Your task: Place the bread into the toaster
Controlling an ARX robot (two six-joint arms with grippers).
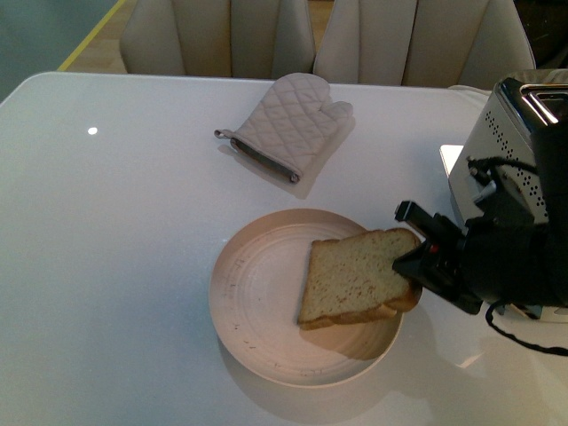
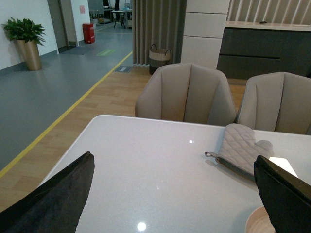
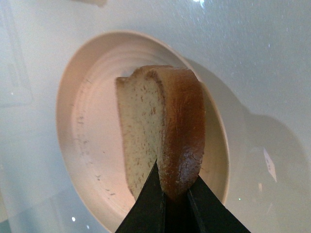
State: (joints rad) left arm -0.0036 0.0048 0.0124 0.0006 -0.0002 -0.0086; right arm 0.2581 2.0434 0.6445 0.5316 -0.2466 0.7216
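Note:
The bread (image 1: 353, 277), a tan speckled slice with a brown crust, is tilted over the round cream plate (image 1: 257, 284). My right gripper (image 1: 417, 259) is shut on its crust end at the plate's right side. The right wrist view shows the bread (image 3: 165, 131) pinched between the black fingers (image 3: 146, 204), above the plate (image 3: 87, 145). The white toaster (image 1: 515, 142) with small dark holes and a chrome top stands at the right edge, partly hidden by my right arm. My left gripper (image 2: 175, 194) is open and empty over bare table, its fingers (image 2: 53, 199) wide apart.
A quilted grey oven mitt (image 1: 293, 129) lies behind the plate; it also shows in the left wrist view (image 2: 238, 148). Beige chairs (image 1: 222, 35) stand along the table's far edge. The white table (image 1: 106, 248) spreads to the left.

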